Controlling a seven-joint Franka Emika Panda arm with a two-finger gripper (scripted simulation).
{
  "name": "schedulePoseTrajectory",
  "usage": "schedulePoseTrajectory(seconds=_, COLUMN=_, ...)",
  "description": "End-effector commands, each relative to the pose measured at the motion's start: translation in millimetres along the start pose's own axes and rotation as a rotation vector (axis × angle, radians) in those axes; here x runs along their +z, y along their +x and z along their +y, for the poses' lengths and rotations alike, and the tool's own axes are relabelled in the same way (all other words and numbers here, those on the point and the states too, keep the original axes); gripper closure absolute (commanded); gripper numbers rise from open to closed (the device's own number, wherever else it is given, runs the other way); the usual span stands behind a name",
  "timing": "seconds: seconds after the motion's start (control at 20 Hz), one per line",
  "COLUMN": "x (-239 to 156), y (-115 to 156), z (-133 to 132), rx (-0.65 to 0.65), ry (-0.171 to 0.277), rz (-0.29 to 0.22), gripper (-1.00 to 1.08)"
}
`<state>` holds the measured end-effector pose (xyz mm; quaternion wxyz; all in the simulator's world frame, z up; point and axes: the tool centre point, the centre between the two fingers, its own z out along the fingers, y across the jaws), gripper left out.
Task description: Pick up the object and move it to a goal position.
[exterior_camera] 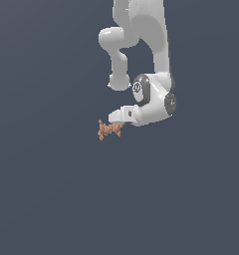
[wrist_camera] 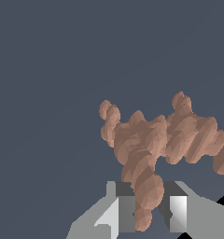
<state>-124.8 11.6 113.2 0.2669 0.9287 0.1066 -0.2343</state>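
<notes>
Roughly at frame centre in the exterior view, the white arm bends down to the gripper, and the orange-brown bumpy object sits at about 7 o'clock from the white hand, touching its tip. Wrist view: one knobbly end of the object runs down between the two grey fingers, jaws narrowly parted around it, contact on both sides not clear. Only marking: a small round emblem on the wrist, unreadable.

The arm is viewed from off the robot, at a distance. The tool and object are viewed closely from the wrist; both are shared.
</notes>
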Motion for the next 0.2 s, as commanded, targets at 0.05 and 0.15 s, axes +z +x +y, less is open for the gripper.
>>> schedulePoseTrajectory(seconds=0.05, x=1.6, y=-5.0, z=-1.9, rx=0.001, ry=0.000, rz=0.000, gripper=1.08)
schedulePoseTrajectory(seconds=0.15, x=1.8, y=-5.6, z=-2.1, rx=0.001, ry=0.000, rz=0.000, gripper=1.08)
